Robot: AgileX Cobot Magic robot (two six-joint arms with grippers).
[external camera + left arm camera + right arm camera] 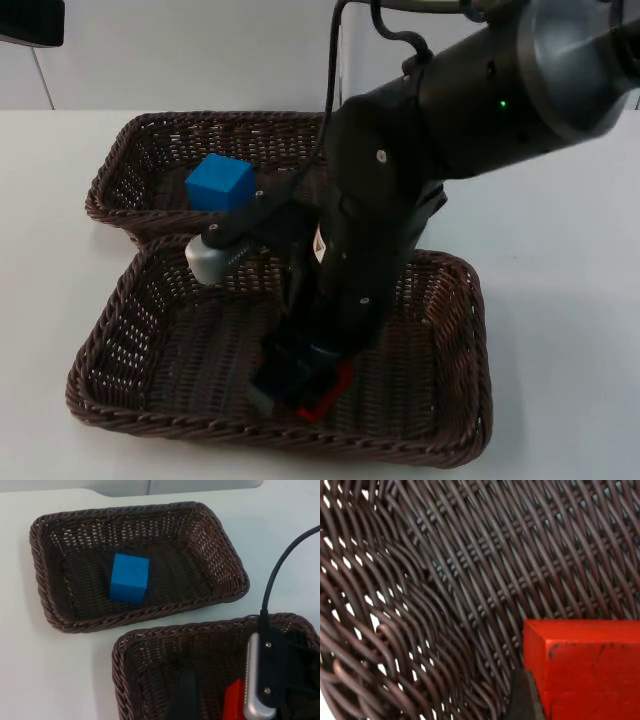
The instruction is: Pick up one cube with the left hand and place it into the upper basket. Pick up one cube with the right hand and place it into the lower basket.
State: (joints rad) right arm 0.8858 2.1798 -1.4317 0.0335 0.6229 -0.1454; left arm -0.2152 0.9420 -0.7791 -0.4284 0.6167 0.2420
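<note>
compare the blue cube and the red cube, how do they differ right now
Colour: one is blue, the other red. Place: the blue cube lies in the upper basket; the red cube is down in the lower basket. State: the blue cube sits free with nothing touching it, while the red cube is at the right gripper, a finger against its side. Both are plain solid blocks.

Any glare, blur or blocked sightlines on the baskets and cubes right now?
Top view: even light, no glare; the right arm covers much of the lower basket and most of the red cube at the right gripper. Left wrist view: sharp, blue cube evenly lit in the upper basket. Right wrist view: very close, weave and red cube still crisp.
</note>
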